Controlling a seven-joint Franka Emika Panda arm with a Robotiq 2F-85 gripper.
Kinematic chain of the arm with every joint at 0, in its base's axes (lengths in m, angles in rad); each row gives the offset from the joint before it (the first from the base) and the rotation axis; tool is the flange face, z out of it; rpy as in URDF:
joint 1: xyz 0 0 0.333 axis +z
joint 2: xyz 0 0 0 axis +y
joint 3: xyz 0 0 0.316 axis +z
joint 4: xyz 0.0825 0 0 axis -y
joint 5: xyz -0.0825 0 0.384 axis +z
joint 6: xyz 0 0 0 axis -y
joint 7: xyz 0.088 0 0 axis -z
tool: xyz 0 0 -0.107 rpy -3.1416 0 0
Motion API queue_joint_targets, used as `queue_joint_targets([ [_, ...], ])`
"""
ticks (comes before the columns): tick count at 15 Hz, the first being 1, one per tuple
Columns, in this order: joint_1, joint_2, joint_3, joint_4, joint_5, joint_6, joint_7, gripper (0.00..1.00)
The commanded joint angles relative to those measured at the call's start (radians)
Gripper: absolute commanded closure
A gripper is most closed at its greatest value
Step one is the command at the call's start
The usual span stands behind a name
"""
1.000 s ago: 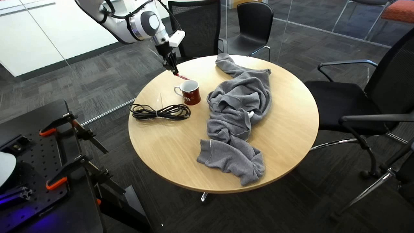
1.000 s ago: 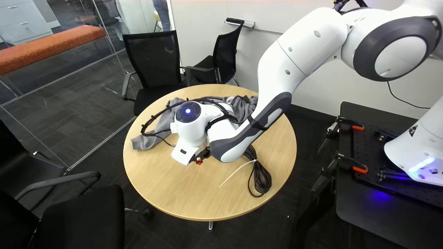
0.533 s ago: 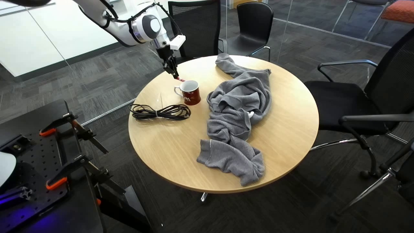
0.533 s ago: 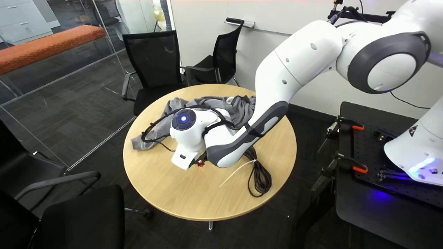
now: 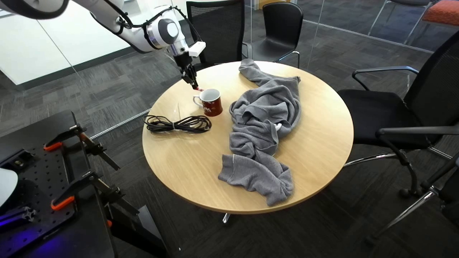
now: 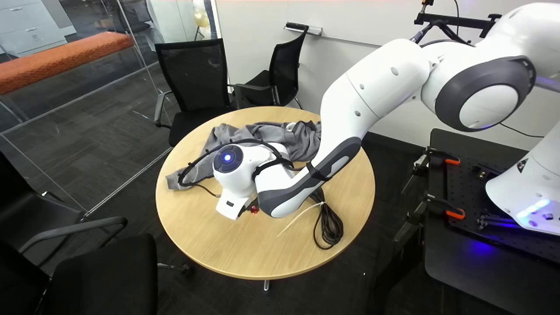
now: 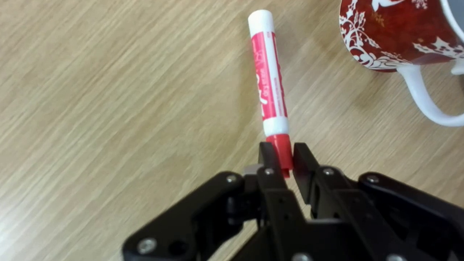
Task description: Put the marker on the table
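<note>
marker [image 7: 270, 78]: slim round barrel, pinkish-red label with a white stripe running lengthwise, lettering along it partly blurred. plain white butt end, white collar at the other end, then a solid red cap [image 7: 281, 146]. cap sits at the gripper [image 7: 283, 156], fingers [image 7: 303, 163] pinching it from both sides, rest of the barrel sticking out past the tips. far end leans slightly left in the wrist view. it's over the table [image 5: 186, 168], soft shadow on the wood beside it; can't tell whether any of it touches the top. table is round, light tan, smooth, wood grain, thin edge.

mug [image 7: 395, 34] stands near the marker, apart from it: dark red, white leafy pattern, white handle, pale inside, cut off by the frame in the wrist view. in an exterior view only a short bit of the marker's red shows, between fingertips and mug. coiled black cable [image 5: 177, 124] and rumpled gray garment [image 5: 265, 114] lie on the table, seen in both exterior views. white arm [image 6: 350, 92] reaches over the tabletop and covers part of both in an exterior view.
</note>
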Motion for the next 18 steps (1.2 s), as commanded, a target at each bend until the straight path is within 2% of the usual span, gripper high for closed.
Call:
queue_joint_targets([
  [1,0.016,0.046,-0.009,0.083,0.016,-0.054,-0.039,0.57],
  [3,0.018,0.056,-0.01,0.097,0.017,-0.057,-0.035,0.49],
  [9,0.012,-0.006,-0.014,0.042,-0.015,-0.016,0.005,0.04],
  [10,0.012,-0.022,-0.015,0.028,-0.018,-0.009,0.009,0.01],
  [14,0.005,-0.133,-0.012,-0.075,-0.021,-0.008,0.017,0.0],
  [18,0.008,-0.286,-0.017,-0.24,-0.023,-0.01,0.059,0.0],
])
